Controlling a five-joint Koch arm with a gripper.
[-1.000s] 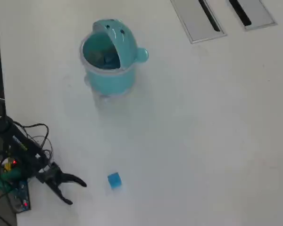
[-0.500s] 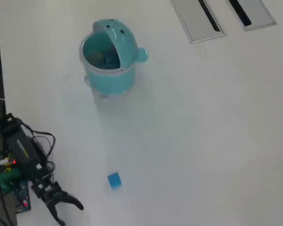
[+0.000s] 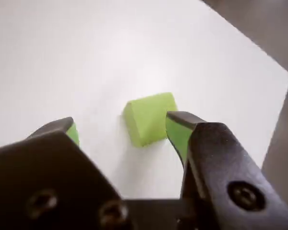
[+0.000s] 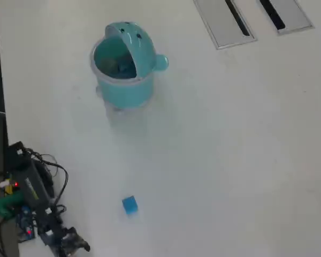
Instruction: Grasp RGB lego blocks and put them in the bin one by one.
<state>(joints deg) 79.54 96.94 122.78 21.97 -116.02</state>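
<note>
- No writing, brand, number or sign can be read anywhere in either view.
- The bin (image 4: 123,69) bears only three dark dots, no lettering.
- The blocks carry no markings.

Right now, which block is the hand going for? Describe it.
Start at the white table's near-left corner in the overhead view, where the black arm reaches. Between the open hand sits a small yellow-green plastic cube, unlike the blue cube lying apart.

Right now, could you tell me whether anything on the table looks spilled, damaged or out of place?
Nothing stands out. The whale bin stands upright with its lid flipped open, the blue block lies alone on the table, and the green block sits between the open gripper jaws.
</note>
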